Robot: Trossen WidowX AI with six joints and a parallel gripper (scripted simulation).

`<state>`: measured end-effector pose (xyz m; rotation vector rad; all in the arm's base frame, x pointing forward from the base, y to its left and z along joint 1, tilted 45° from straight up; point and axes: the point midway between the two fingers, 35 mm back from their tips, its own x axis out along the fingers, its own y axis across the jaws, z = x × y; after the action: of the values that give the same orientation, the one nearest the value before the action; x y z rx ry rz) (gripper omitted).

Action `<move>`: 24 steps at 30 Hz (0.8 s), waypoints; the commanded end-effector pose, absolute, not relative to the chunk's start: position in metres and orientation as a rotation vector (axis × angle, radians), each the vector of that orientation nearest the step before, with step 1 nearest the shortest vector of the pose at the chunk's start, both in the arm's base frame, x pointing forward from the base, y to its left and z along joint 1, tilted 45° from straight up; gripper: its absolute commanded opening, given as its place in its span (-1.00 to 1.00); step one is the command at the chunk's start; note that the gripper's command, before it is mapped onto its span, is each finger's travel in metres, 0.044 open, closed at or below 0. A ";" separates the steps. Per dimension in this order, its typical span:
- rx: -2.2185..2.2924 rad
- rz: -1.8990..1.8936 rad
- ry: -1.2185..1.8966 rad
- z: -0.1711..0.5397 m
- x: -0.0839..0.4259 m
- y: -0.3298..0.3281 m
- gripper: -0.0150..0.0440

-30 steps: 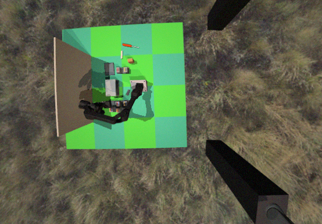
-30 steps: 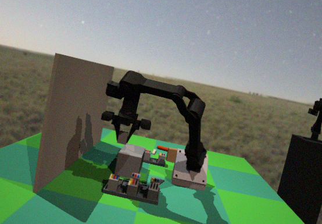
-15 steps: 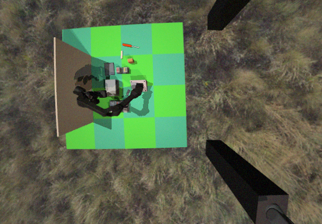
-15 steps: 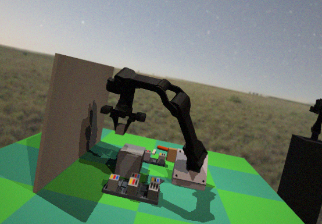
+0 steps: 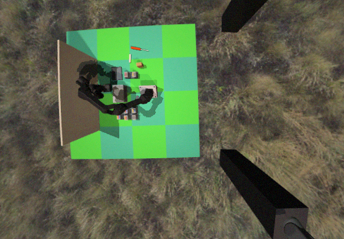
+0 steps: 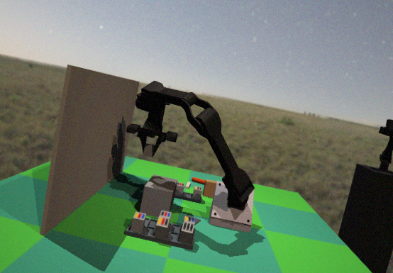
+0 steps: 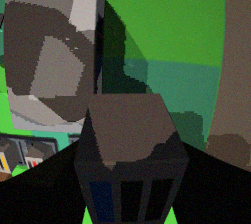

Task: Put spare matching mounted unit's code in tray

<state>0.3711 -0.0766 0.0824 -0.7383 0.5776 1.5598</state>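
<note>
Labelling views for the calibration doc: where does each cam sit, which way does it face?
Top: high overhead, facing straight down on the checkered mat; whole arm and base visible.
Exterior: low off one mat corner, facing across to the brown panel; full arm, gripper raised.
Wrist: on the gripper, facing down past the held spare block; of the arm, only dark fingers visible.
Shared: the grey mounted unit appears in all three.

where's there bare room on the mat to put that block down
Bare squares lie right of the arm's base plate and along the mat's near edge. It is crowded between the board, the grey box and the rack of spares. The gripper grips the block.
</note>
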 end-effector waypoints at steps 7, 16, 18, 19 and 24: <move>-0.749 1.563 0.568 0.040 0.372 -0.122 -0.49; -0.749 1.573 0.546 -0.004 0.365 -0.159 -0.49; -0.749 1.575 0.541 -0.013 0.362 -0.167 -0.49; -0.748 1.576 0.538 -0.018 0.360 -0.171 -0.49; -0.747 1.580 0.524 -0.040 0.352 -0.187 -0.49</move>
<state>0.3556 -0.1789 -0.0314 -0.7364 0.5296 1.5774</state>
